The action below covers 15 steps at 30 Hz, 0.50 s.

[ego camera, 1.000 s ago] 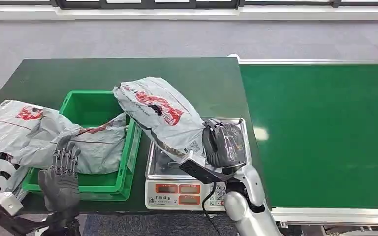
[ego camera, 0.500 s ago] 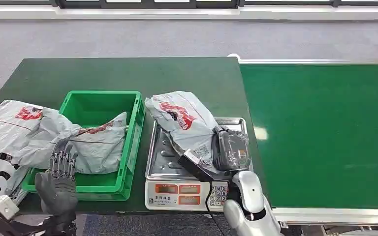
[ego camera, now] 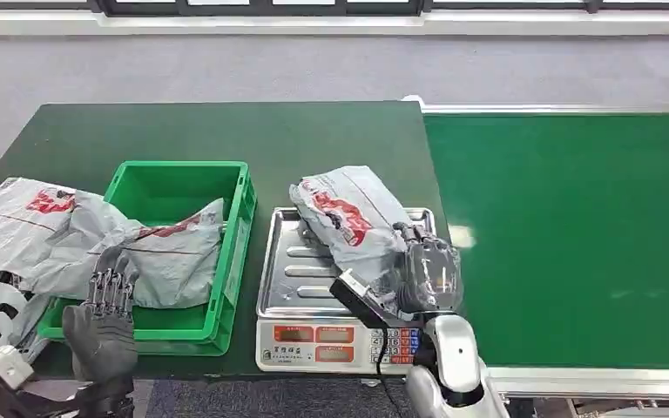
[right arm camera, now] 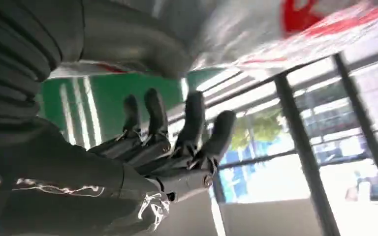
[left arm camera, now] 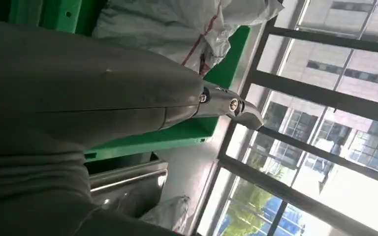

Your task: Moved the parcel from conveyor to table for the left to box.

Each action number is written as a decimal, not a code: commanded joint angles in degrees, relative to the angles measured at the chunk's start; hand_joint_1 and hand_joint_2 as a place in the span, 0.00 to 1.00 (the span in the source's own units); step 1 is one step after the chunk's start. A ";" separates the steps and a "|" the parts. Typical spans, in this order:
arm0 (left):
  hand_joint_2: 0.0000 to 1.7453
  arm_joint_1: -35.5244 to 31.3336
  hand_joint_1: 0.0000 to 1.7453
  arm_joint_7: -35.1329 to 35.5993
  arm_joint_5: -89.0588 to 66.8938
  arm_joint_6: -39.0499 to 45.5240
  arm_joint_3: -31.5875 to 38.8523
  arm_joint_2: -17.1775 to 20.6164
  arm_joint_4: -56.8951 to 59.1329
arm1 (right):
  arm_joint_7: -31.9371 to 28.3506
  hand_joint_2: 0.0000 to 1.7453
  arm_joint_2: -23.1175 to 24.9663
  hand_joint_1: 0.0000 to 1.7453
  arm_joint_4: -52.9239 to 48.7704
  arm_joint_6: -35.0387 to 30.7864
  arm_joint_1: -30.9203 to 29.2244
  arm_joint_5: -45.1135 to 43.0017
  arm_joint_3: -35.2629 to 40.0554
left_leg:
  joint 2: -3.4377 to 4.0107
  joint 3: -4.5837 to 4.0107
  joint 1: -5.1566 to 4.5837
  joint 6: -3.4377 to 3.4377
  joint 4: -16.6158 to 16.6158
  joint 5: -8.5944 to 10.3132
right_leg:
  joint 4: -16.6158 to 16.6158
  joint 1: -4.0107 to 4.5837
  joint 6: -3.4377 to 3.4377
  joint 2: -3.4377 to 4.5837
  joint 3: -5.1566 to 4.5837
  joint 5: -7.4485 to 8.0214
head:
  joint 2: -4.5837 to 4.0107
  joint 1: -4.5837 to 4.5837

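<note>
A grey parcel [ego camera: 348, 218] with red print lies on the steel tray of the scale [ego camera: 289, 272], toward its far right side. My right hand [ego camera: 431, 274] sits just right of the parcel's near end, fingers still partly bent. In the right wrist view the right hand [right arm camera: 167, 142] has nothing between its fingers, and the parcel [right arm camera: 275, 29] lies against the thumb side. My left hand [ego camera: 104, 322] hovers with nothing in it at the near left corner of the green bin [ego camera: 174, 187]. In the left wrist view the left hand [left arm camera: 78, 98] is beside the bin's rim [left arm camera: 177, 137].
A crumpled grey bag [ego camera: 170, 257] lies in the green bin, and a larger grey bag [ego camera: 17, 218] is draped over the table's left edge. The green conveyor [ego camera: 575, 235] runs along the right. The dark green table [ego camera: 226, 131] extends behind the bin and scale.
The parcel came down from above the bin's right side onto the scale tray and shifted right. My right hand moved right and opened beside it. The left hand barely moved.
</note>
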 commanded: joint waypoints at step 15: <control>0.00 -6.68 0.00 4.69 -19.32 6.46 -13.98 6.87 6.06 | -20.23 1.00 -2.57 0.00 -12.26 11.41 3.72 -36.90 -4.21 | -0.21 -0.02 -0.02 0.01 -0.06 0.05 | -0.05 0.00 -0.04 -0.32 0.04 -0.04 | 0.00 -0.02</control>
